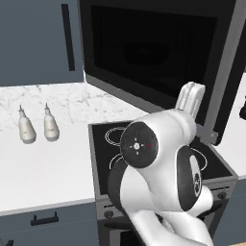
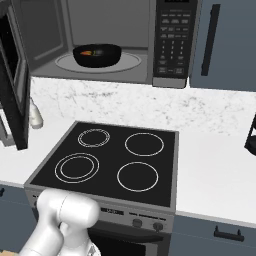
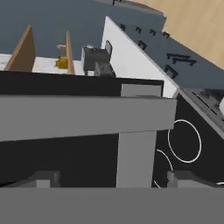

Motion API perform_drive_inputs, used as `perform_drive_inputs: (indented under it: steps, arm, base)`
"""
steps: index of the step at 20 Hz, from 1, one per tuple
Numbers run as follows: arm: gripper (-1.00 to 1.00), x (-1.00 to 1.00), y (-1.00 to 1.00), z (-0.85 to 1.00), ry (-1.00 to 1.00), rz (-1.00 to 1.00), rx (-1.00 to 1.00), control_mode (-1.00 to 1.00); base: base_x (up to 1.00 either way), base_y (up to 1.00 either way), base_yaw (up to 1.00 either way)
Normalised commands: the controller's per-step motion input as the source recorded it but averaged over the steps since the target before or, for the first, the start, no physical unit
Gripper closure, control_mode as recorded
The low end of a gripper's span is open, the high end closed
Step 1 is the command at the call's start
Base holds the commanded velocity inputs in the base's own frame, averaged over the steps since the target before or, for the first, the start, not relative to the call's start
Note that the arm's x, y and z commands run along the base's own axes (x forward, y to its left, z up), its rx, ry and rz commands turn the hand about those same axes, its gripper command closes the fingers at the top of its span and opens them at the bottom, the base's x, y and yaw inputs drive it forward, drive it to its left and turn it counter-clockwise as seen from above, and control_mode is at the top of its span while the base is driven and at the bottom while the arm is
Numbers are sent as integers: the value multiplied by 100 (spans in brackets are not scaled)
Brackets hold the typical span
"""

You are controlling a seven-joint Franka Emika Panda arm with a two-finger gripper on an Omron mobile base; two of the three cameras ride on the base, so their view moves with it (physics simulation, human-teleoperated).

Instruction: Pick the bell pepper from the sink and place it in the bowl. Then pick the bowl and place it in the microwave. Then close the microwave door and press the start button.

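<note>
The microwave [image 2: 110, 40] hangs above the stove with its cavity exposed. On its turntable sits the black bowl [image 2: 97, 54], and the small orange-red bell pepper [image 2: 88, 52] lies inside it. The button panel [image 2: 172, 40] is on the right. The microwave door [image 1: 144, 48] is swung wide open to the left; its edge also shows in the right base view as the microwave door [image 2: 12, 75]. My white hand [image 1: 191, 98] reaches up to the door's outer edge. In the hand view my gripper [image 3: 113, 180] is open, fingertips [image 3: 43, 179] far apart, close against the door's grey trim [image 3: 87, 116]. The sink is out of view.
The black stove [image 2: 165, 165] with its burner rings lies directly below, knobs along its front. Two pale bottles [image 1: 27, 127] stand on the white counter to the left. A dark object [image 2: 251, 135] sits at the counter's right edge. My arm's elbow [image 1: 158, 158] covers the stove's front.
</note>
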Motion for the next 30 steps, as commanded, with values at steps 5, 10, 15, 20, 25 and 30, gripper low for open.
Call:
perform_drive_inputs:
  steps: [5, 10, 15, 20, 25, 30]
  arm:
    - [-100, 83, -16, 0, 0, 36, 1, -100]
    - [-100, 85, -7, 0, 0, 31, 0, -100]
    - [-100, 78, -12, 9, 2, 24, 0, -100]
    - [-100, 71, -11, 10, 2, 23, 0, -100]
    - [-100, 60, -8, 10, 0, 22, 0, -100]
    - [-100, 55, -2, 14, 1, 20, 0, -100]
  base:
    - [0, 0, 0]
    - [0, 0, 0]
    - [0, 0, 0]
    - [0, 0, 0]
    - [0, 0, 0]
    - [0, 0, 0]
